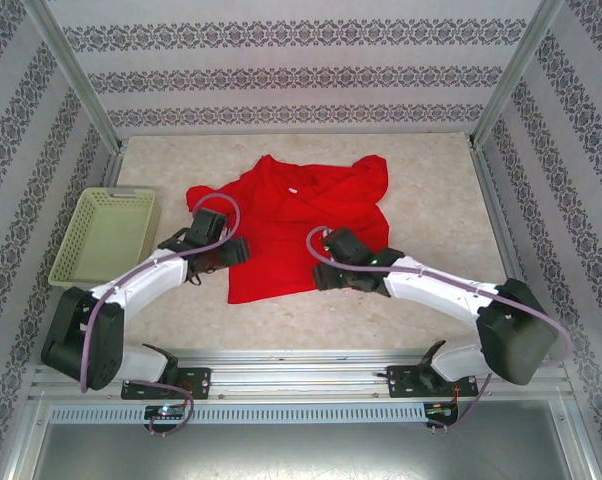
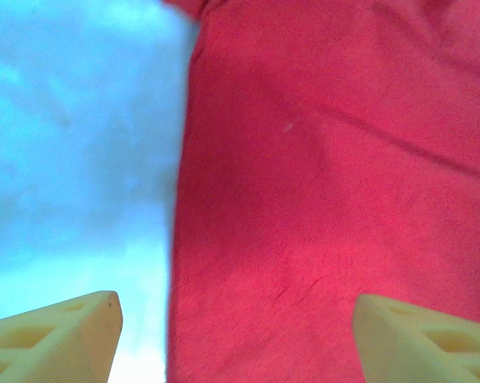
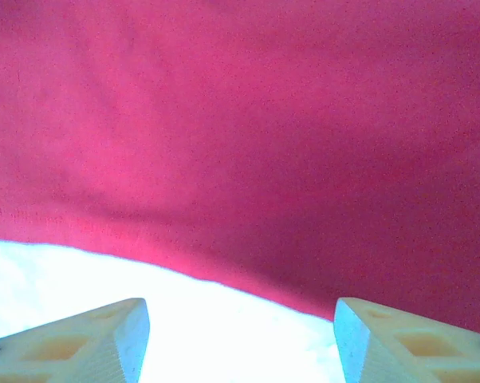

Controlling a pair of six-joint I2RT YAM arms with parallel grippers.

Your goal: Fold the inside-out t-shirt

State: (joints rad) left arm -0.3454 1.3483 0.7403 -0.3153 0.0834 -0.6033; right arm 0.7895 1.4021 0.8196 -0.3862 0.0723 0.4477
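A pale, speckled table (image 1: 431, 180) is enclosed by walls (image 1: 281, 70) papered in grey patterned bands. A red t-shirt (image 1: 291, 225) is spread on the middle of the table, flattened at its near end and rumpled at the far end, where cloth is bunched toward the right. A pale green basket (image 1: 121, 192) is set at the left edge of the table, well apart from the shirt.

The left gripper (image 1: 229, 252) is placed at the shirt's left edge, low over the table. In the left wrist view its fingers (image 2: 64, 339) are seen spread wide, one over bare table (image 2: 72, 120) and the other over red cloth (image 2: 328, 175), so the shirt's edge runs between them. Nothing is clamped.

The right gripper (image 1: 326, 268) is placed at the near right part of the shirt. In the right wrist view its fingers (image 3: 415, 343) are likewise held wide apart over bare table (image 3: 64, 271), just short of the hem of the shirt (image 3: 240, 120). No cloth is gripped between them; whether the tips touch the table cannot be told.
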